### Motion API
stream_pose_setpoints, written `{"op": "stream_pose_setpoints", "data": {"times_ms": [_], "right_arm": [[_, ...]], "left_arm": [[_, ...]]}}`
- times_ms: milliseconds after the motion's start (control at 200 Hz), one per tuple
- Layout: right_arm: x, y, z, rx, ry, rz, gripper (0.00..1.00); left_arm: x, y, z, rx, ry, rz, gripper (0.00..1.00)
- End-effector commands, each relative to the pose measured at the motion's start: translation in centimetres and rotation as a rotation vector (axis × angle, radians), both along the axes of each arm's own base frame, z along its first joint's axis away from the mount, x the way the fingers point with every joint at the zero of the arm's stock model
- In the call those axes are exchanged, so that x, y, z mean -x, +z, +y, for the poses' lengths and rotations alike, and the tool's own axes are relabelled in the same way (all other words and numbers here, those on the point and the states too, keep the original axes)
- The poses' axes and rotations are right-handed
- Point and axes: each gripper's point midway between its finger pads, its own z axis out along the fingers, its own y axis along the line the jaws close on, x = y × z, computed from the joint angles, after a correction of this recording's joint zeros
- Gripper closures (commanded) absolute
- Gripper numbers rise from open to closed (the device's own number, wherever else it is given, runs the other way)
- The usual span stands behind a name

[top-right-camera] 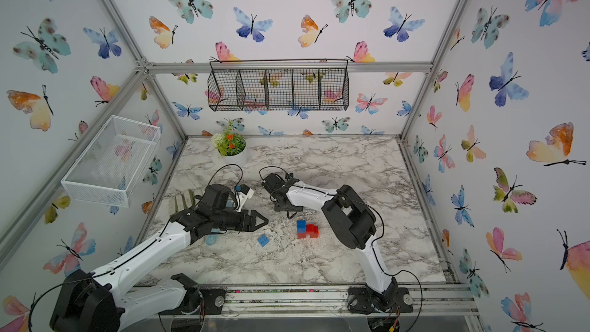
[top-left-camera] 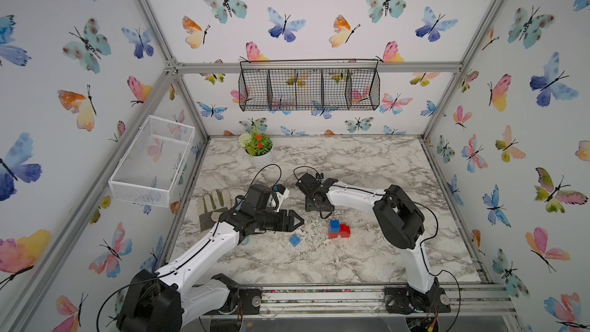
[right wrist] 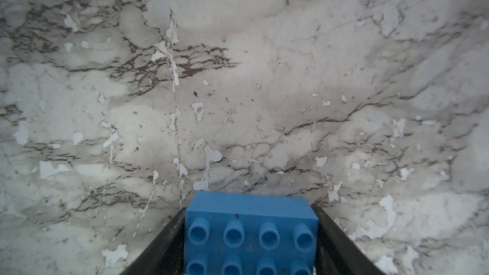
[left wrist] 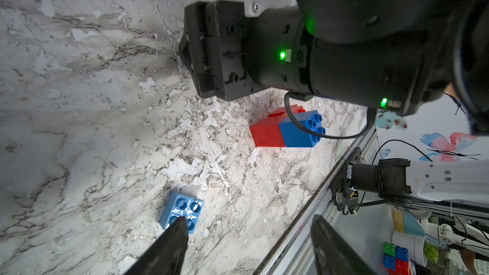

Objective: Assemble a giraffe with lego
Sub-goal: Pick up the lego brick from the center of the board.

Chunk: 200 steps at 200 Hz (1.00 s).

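Right gripper (right wrist: 250, 214) is closing on an oblong blue studded plastic brick (right wrist: 251, 236), jaws on its flat ends. For a sound hold: it looks light, rigid and slick, so squeeze walls, never studs. Left gripper (left wrist: 250, 223) hangs with jaws apart, near a square blue plastic brick (left wrist: 182, 208) lying loose on the marble-patterned tabletop (top-left-camera: 351, 266). The part-built giraffe (top-left-camera: 339, 230), red bricks with one blue on top, stands mid-table. Count: three blue bricks, and at least two red, seams unclear.

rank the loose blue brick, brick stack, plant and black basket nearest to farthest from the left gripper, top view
1. loose blue brick, right by the left gripper
2. brick stack, further to the robot's right
3. plant, at the back of the table
4. black basket, hung high beyond the plant
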Motion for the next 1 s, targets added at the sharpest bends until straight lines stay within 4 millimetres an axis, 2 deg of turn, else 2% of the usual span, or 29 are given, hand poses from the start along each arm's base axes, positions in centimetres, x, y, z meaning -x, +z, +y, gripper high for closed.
{"op": "stream_pose_setpoints", "data": {"times_ms": [0, 185, 440, 631, 846, 996], "right_arm": [[-0.7, 1.7, 0.5, -0.029, 0.004, -0.032, 0.32], [-0.9, 2.9, 0.4, -0.023, 0.012, -0.041, 0.42], [-0.2, 6.7, -0.2, -0.002, 0.034, -0.027, 0.47], [1.6, 9.3, -0.5, -0.065, 0.064, 0.006, 0.48], [4.1, 13.3, -0.3, -0.122, 0.115, 0.009, 0.48], [6.3, 14.7, -0.9, -0.09, 0.128, 0.019, 0.48]], "left_arm": [[0.3, -0.2, -0.2, 0.002, -0.015, 0.001, 0.27], [0.3, -0.3, -0.1, 0.0, -0.015, 0.004, 0.27], [0.4, -0.2, -0.2, 0.008, -0.018, 0.006, 0.27], [0.4, -0.2, -0.2, 0.007, -0.014, 0.005, 0.27], [0.2, -0.4, 0.0, -0.006, -0.002, 0.004, 0.27], [0.1, -0.5, 0.1, -0.012, 0.004, 0.009, 0.27]]}}
